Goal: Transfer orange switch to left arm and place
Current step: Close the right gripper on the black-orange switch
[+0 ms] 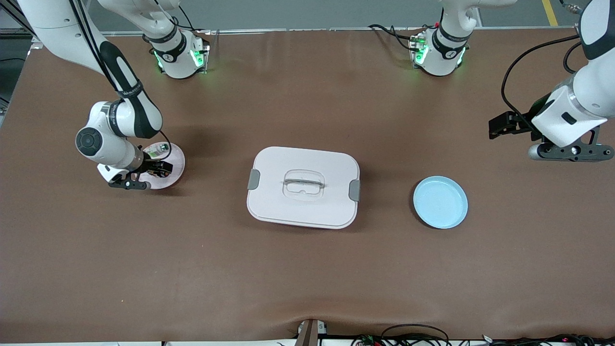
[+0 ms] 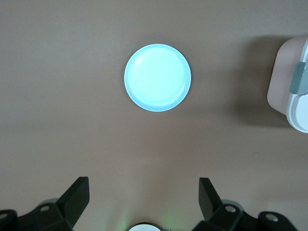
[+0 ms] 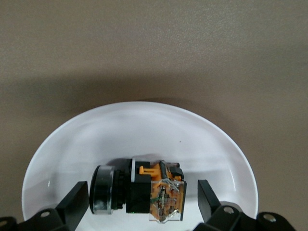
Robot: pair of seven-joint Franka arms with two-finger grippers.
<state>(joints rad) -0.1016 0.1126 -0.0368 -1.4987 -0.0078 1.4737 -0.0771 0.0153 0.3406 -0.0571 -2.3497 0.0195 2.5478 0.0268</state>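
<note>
The orange switch [image 3: 139, 190], a black body with orange parts, a clear end block and a dark round cap, lies on its side on a small white plate [image 3: 144, 125] toward the right arm's end of the table. My right gripper [image 3: 143, 191] is down at the plate, its fingers open on either side of the switch, close to its two ends. In the front view the gripper [image 1: 144, 177] covers part of the plate [image 1: 178, 158] and the switch [image 1: 161, 169] shows dark. The white box [image 1: 269, 202] sits mid-table. My left gripper [image 1: 571, 153] waits open and empty above the table's left-arm end.
A small green-and-silver clear piece [image 1: 153, 153] also lies on the white plate. A light blue plate [image 1: 440, 202] stands between the box and the left arm's end; the left wrist view shows it [image 2: 157, 77] empty, with the box's latched end [image 2: 288, 86] at its edge.
</note>
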